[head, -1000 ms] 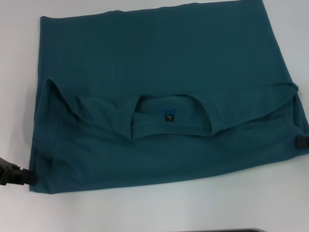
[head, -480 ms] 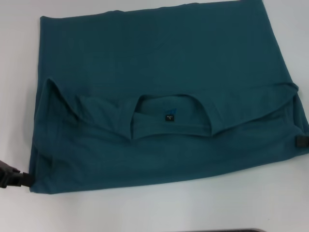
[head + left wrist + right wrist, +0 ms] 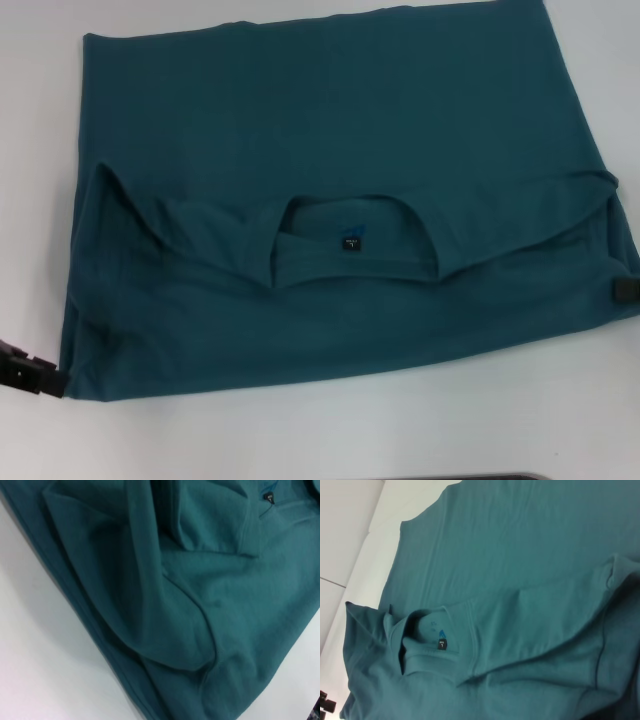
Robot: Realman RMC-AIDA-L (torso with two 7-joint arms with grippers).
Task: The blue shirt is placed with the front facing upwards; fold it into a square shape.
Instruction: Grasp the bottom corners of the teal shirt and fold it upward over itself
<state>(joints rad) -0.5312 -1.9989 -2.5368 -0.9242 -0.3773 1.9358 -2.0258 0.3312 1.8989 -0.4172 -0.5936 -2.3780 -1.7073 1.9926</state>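
The blue shirt (image 3: 330, 150) lies on the white table, folded across so its collar and black neck label (image 3: 350, 242) sit in the middle; the label shows an "L". My left gripper (image 3: 35, 372) rests against the shirt's near left corner. Only a small black part of my right gripper (image 3: 625, 291) shows, at the shirt's right edge. The left wrist view is filled with creased shirt fabric (image 3: 190, 605) near that corner. In the right wrist view I see the collar and label (image 3: 441, 645), with the left gripper (image 3: 326, 702) far off.
White table (image 3: 330, 430) surrounds the shirt, with a bare strip along the near side and at the far left (image 3: 35, 150). A dark edge (image 3: 450, 477) shows at the bottom of the head view.
My left gripper has slid slightly down and outward along the table at the shirt's near left corner. The shirt and the right gripper have hardly moved.
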